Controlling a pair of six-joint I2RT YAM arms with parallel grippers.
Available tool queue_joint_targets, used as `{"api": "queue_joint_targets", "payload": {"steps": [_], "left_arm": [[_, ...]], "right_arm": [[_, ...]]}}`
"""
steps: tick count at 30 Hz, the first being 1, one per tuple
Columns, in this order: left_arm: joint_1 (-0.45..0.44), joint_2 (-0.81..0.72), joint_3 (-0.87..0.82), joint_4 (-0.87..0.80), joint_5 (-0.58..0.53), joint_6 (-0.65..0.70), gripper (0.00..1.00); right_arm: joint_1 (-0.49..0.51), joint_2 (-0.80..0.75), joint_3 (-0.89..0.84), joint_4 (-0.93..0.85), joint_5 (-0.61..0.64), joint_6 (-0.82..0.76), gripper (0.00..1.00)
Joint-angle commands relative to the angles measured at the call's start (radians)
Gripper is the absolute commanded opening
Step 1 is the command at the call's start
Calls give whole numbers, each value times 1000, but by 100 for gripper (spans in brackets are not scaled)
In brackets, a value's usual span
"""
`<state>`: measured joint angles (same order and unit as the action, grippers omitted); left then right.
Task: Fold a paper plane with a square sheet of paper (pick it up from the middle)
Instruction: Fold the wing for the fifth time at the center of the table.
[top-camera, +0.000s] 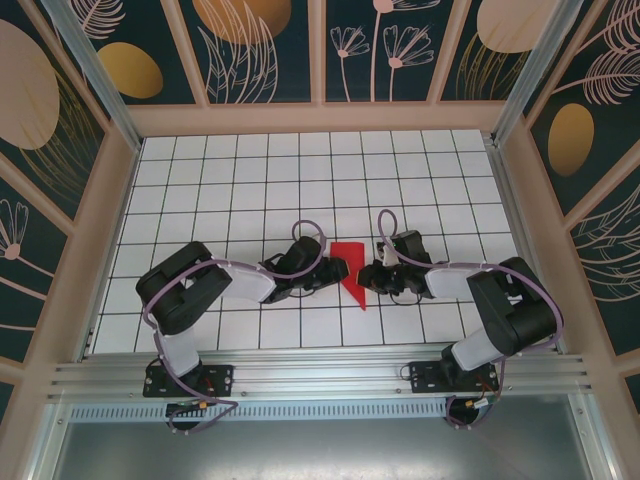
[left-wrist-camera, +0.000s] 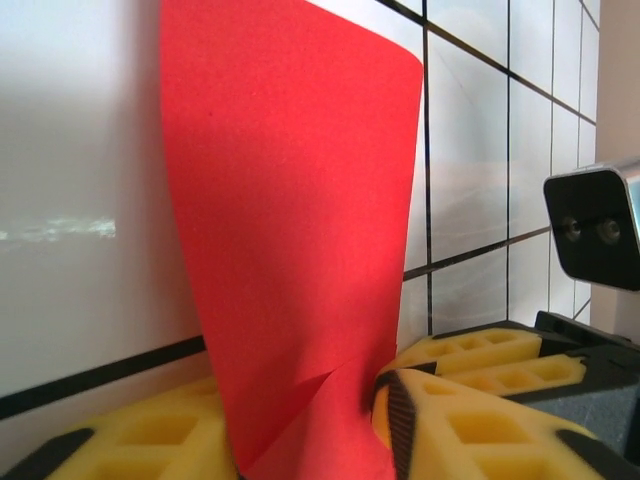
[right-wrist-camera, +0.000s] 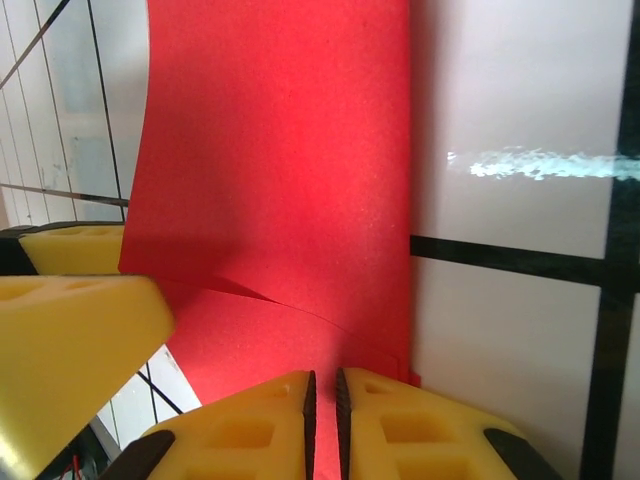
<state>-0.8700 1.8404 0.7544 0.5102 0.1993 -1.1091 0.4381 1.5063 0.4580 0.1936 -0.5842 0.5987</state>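
You had the square sheet of paper (top-camera: 353, 288), folded, midway across the desk (top-camera: 250, 190). On its left, the jaws of the left gripper (left-wrist-camera: 300, 400) stood partly open astride it. On its right, the jaws of the right gripper (right-wrist-camera: 323, 385) stood slightly open at it.

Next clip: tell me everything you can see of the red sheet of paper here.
The square sheet of paper is thin, matte, plain bright red. It is already folded: from above a tapering wedge, its point toward the arm bases; the wrist views show an overlapping layer's edge. It curves gently, over the tiled table, between both grippers. The right gripper is slightly open at the sheet; the left gripper has a finger on either side, jaws apart.
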Motion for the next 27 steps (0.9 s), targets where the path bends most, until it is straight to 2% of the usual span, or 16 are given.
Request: {"api": "queue_joint_targets", "payload": {"steps": [1, 4, 9, 13, 16, 23, 27], "left_arm": [[-4, 42, 20, 37, 28, -1, 33], [-3, 32, 17, 17, 12, 20, 18], [-3, -3, -14, 22, -17, 23, 2], [-3, -44, -43, 15, -46, 17, 0], [-3, -79, -61, 1, -71, 12, 0], [-2, -120, -77, -39, -105, 12, 0], [-3, -111, -72, -29, -85, 17, 0]], "right_arm": [[-15, 14, 5, -34, 9, -39, 18], [-14, 2, 19, -49, 15, -44, 19], [-10, -72, 25, -89, 57, -46, 24], [0, -164, 4, -91, 91, -63, 33], [18, -229, 4, -114, 140, -88, 34], [113, -258, 13, -111, 250, -100, 24], [162, -238, 18, -62, 235, -53, 21]]}}
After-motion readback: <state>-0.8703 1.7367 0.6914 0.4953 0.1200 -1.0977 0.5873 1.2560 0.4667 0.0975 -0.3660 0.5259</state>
